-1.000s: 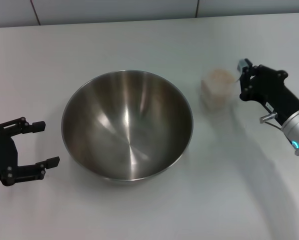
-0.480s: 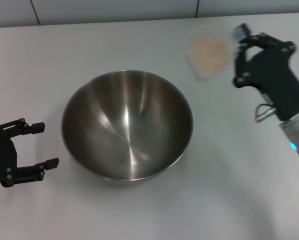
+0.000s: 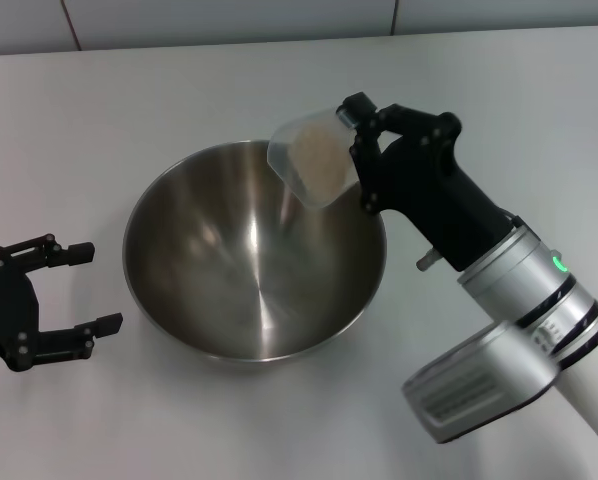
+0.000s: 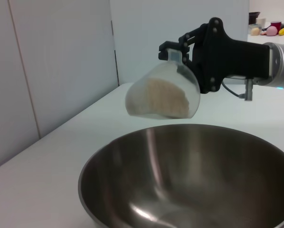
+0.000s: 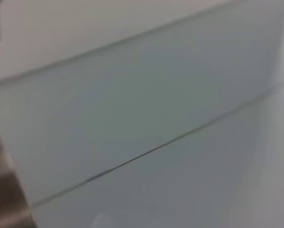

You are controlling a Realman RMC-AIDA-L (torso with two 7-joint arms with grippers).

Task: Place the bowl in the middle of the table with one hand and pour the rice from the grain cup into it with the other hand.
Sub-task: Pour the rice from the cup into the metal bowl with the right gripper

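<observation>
Grain cup tipped over the steel bowl

Nearest, the left gripper (image 3: pixel 84 288) hovers above the table (image 3: pixel 179 90) beside the bowl (image 3: pixel 254 250), jaws spread and empty. Beyond it, the right gripper (image 3: pixel 364 150) is clamped on the grain cup (image 3: pixel 314 160), held tilted above the bowl's far rim. The left wrist view shows the rice (image 4: pixel 166 97) heaped inside the cup; the right wrist view shows pale panels and part of the steel bowl. No writing is legible.

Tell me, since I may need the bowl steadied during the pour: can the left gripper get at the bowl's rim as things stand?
Probably yes. The left gripper hovers open above the table beside the bowl, nothing between them; the right gripper holds the grain cup over the far side.
</observation>
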